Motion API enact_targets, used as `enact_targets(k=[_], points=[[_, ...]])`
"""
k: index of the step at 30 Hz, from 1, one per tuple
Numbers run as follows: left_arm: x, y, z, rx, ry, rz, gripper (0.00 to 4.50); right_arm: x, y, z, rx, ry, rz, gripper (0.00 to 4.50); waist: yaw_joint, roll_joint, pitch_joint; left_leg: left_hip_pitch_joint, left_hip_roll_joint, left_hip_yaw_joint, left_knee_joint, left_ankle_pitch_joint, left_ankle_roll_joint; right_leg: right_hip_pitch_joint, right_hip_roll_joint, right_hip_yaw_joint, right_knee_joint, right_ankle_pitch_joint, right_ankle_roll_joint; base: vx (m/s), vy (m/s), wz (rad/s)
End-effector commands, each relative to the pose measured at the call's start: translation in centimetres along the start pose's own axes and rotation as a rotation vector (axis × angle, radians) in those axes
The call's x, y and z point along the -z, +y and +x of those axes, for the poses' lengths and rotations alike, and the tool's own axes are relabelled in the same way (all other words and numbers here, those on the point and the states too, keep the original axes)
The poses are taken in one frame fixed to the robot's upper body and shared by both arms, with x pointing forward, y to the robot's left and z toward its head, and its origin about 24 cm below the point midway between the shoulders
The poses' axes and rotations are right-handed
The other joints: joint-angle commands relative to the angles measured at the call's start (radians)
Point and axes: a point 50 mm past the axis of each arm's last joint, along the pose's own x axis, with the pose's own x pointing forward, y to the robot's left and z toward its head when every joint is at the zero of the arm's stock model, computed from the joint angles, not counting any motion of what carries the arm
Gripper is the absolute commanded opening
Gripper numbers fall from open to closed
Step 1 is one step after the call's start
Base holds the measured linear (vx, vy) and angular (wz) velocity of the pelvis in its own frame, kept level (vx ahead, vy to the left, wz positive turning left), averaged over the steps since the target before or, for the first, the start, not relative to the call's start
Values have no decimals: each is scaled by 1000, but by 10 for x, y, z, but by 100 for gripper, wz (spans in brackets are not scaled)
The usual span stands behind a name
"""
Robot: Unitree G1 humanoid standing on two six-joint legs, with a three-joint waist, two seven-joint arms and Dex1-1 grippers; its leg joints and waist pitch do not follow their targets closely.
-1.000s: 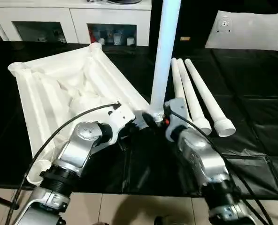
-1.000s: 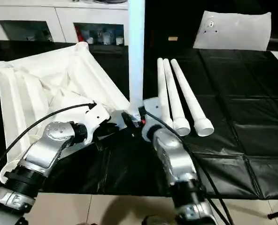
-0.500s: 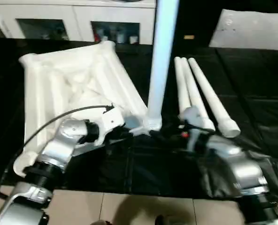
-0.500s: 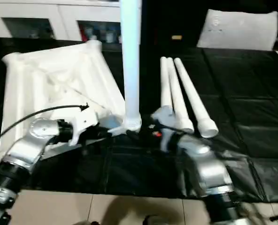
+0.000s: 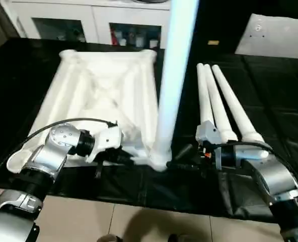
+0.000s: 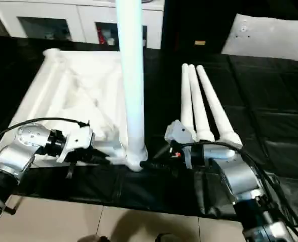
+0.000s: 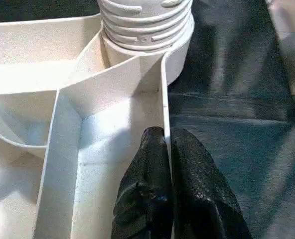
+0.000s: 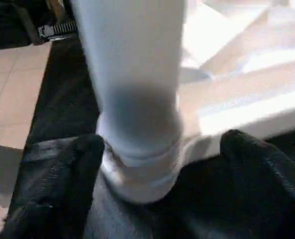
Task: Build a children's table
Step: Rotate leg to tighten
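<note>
**Leg standing in the tabletop's corner socket**

The tabletop (image 5: 103, 96) is lying upside down on the black mat (image 5: 270, 101). The left gripper (image 7: 166, 149) is pinching its rim. The right gripper (image 8: 162, 149) is spreading open around the upright leg (image 5: 174, 80). Three legs (image 5: 222, 103) are lying alongside.

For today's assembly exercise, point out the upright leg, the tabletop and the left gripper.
upright leg (image 6: 130, 75), right eye view, mid-shaft.
tabletop (image 5: 103, 91), left eye view, ribbed underside.
left gripper (image 7: 168, 149), left wrist view, fingertips pinching the rim.
</note>
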Motion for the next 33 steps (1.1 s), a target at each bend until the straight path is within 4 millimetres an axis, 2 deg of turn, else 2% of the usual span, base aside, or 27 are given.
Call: enact_targets(k=[1, 5, 7, 12, 16, 17, 19, 20, 22, 25, 28, 29, 33], points=[[-2, -7, 10, 106, 27, 43, 0, 0, -1, 2, -17, 8, -11, 375, -2, -5, -64, 6, 51, -1, -53, -98, 91, 60, -68, 35, -47, -19, -295, 0, 0, 0], [-4, -6, 12, 129, 25, 62, 0, 0, -1, 6, -57, 13, -22, 342, -4, -9, -58, 7, 50, -3, -55, -164, 50, 56, -70, 37, -57, -142, -270, 0, 0, 0], [-5, -6, 13, 140, 24, 69, 0, 0, 0, 8, -86, 11, -20, 332, -4, -10, -57, 7, 49, -4, -56, -176, 41, 56, -70, 38, -59, -168, -261, 0, 0, 0], [-5, -7, 15, 161, 24, 80, 0, 0, 0, 15, -113, 10, -28, 279, -3, -11, -61, 6, 48, -5, -54, -151, 44, 57, -68, 38, -54, -129, -263, 0, 0, 0], [-6, -9, 16, 175, 25, 86, 0, 2, -1, 18, -115, 11, -30, 267, -6, -11, -59, 4, 46, -4, -53, -154, 44, 57, -68, 38, -55, -126, -267, 0, 0, 0], [-6, -9, 17, 181, 25, 90, 0, 2, -1, 20, -116, 13, -31, 265, -7, -8, -59, 3, 47, -6, -54, -156, 43, 58, -68, 37, -55, -132, -267, 0, 0, 0], [-6, -9, 18, 182, 25, 93, 0, 3, -2, 21, -112, 7, -8, 265, -10, -10, -59, 3, 46, -6, -55, -165, 41, 58, -67, 36, -56, -143, -265, 0, 0, 0], [-6, -9, 18, 182, 25, 93, 0, 3, -2, 22, -111, 1, 10, 299, -11, -10, -58, 4, 46, -6, -55, -170, 40, 57, -66, 36, -57, -154, -263, 0, 0, 0], [-6, -8, 18, 180, 27, 92, 0, 3, -2, 22, -115, -5, 36, 334, -12, -11, -56, 5, 46, -5, -57, -179, 40, 57, -65, 36, -59, -170, -261, 0, 0, 0], [-6, -8, 17, 179, 28, 93, 0, 4, -2, 21, -119, -5, 38, 356, -11, -8, -57, 8, 49, -6, -57, -189, 32, 55, -67, 37, -60, -185, -260, 0, 0, 0], [-5, -8, 17, 179, 33, 94, 0, 6, 0, 24, -99, 2, 9, 381, 0, -1, -60, 11, 51, -4, -56, -160, 37, 53, -65, 36, -52, -102, -277, 0, 0, 0], [-5, -8, 16, 179, 33, 94, 0, 6, -1, 24, -93, 4, 4, 389, 1, -3, -60, 10, 50, -4, -56, -160, 37, 54, -65, 36, -52, -92, -279, 0, 0, 0], [-6, -7, 17, 181, 34, 96, 0, 7, -1, 26, -77, 0, 4, 400, 1, -2, -57, 9, 48, -5, -58, -180, 28, 56, -67, 36, -56, -129, -271, 0, 0, 0]])
